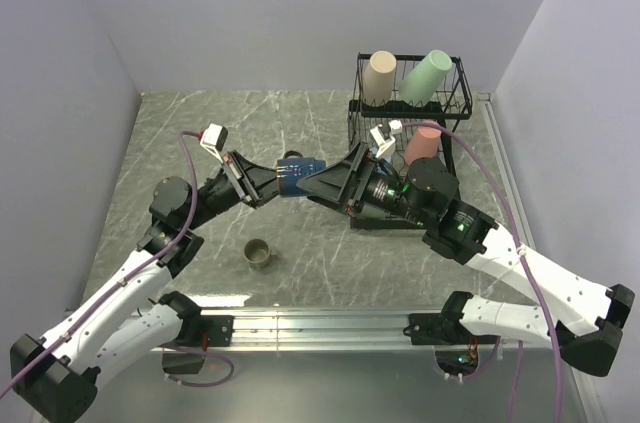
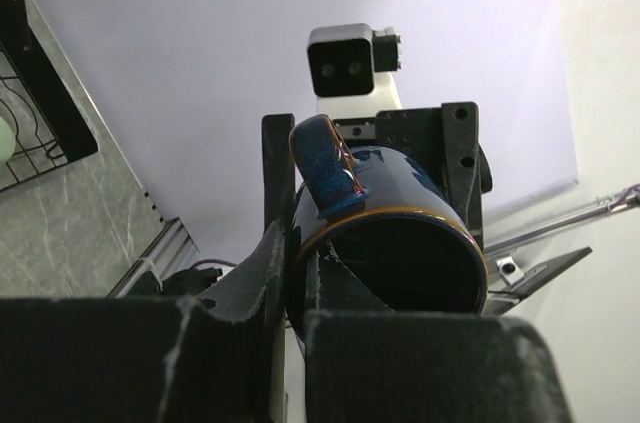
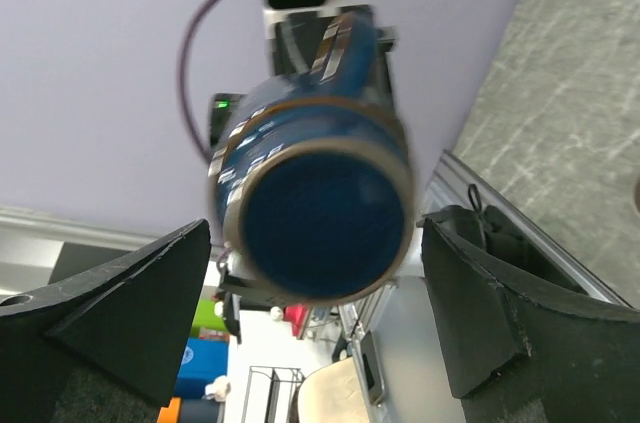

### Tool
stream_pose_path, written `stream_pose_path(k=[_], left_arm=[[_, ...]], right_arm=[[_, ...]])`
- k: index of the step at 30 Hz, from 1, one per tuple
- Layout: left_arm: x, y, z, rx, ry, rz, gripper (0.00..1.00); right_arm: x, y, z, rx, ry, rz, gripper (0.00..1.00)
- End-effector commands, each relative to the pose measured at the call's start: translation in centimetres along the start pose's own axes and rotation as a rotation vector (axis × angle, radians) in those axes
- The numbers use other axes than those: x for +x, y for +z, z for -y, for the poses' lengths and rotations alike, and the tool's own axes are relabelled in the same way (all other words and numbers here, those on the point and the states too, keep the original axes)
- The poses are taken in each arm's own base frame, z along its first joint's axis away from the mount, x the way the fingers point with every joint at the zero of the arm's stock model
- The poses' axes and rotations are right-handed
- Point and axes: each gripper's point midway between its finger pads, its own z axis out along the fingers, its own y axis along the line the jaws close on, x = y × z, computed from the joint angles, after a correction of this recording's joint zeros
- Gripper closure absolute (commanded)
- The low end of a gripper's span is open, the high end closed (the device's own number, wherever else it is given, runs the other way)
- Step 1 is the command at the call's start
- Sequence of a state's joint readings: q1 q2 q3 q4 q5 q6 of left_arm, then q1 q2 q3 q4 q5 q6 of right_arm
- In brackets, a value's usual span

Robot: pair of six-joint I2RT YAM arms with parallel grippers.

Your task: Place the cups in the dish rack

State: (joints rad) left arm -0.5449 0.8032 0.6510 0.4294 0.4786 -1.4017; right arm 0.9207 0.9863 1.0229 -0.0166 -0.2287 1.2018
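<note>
The dark navy mug (image 1: pixel 299 172) hangs in the air over the table's middle, on its side. My left gripper (image 1: pixel 281 181) is shut on its rim, one finger inside and one outside (image 2: pixel 294 243); the mug (image 2: pixel 390 218) shows its mouth and handle there. My right gripper (image 1: pixel 325 180) is open and faces the mug's base (image 3: pixel 322 211), its fingers (image 3: pixel 135 298) on either side without touching. The olive-tan mug (image 1: pixel 259 254) stands on the table. The black wire dish rack (image 1: pixel 456 103) holds a beige tumbler (image 1: pixel 379 77), a pale green tumbler (image 1: pixel 426 76) and a salmon-pink tumbler (image 1: pixel 422 146).
The marble table (image 1: pixel 180 143) is walled by pale panels on three sides. A metal rail (image 1: pixel 320 321) runs along the near edge between the arm bases. Purple cables (image 1: pixel 470 168) loop over both arms. The rack stands at the back right.
</note>
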Motion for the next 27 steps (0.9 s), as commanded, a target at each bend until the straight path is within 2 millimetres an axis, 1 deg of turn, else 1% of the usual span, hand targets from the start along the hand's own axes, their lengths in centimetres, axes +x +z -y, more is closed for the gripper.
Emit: stream_pose_path(k=[1,3,5,6,8,9,11,12,13,18,22,27], left_arm=[[0.1,-0.2,4.3,0.107,0.101,-0.029,0.99],[0.2,-0.2,4.3,0.105,0.105,-0.034,0.99],[0.3,-0.5,4.0,0.092,0.102,-0.035,0.99],[0.4,-0.5,3.7,0.083,0.099,-0.036,0.99],[0.5,-0.8,3.9,0.095,0.097,-0.033,0.99],[0.6,-0.9,3.6,0.09,0.084,-0.033,0.99],[0.6,-1.0,3.5,0.092,0.078,-0.025,0.99],[0.6,-1.0,3.2,0.088,0.068,-0.025,0.99],[0.6,-1.0,3.2,0.087,0.064,-0.021,0.99],[0.8,-1.1,3.0,0.102,0.043,-0.023,0.99],[0.9,-0.9,2.8,0.102,0.04,-0.032,0.99],[1.2,-0.6,2.5,0.094,0.047,-0.055,0.99]], right_arm=[[-1.2,-0.6,-1.6,-0.036,-0.035,0.046,0.08],[-1.1,-0.6,-1.4,-0.036,-0.017,0.047,0.07],[-1.1,-0.5,-1.7,-0.063,-0.007,0.048,0.07],[-1.2,-0.5,-2.1,-0.083,0.003,0.054,0.07],[-1.2,-0.3,-2.2,-0.094,0.01,0.051,0.07],[-1.3,-0.3,-2.7,-0.116,0.014,0.054,0.07],[-1.4,-0.3,-2.9,-0.133,0.021,0.057,0.07],[-1.5,-0.3,-3.6,-0.165,0.02,0.06,0.08],[-1.5,-0.3,-3.7,-0.171,0.022,0.062,0.08],[-1.5,-0.3,-4.7,-0.219,0.028,0.056,0.13],[-1.4,-0.2,-4.6,-0.23,0.038,0.051,0.19],[-1.4,-0.1,-4.7,-0.244,0.048,0.052,0.19]])
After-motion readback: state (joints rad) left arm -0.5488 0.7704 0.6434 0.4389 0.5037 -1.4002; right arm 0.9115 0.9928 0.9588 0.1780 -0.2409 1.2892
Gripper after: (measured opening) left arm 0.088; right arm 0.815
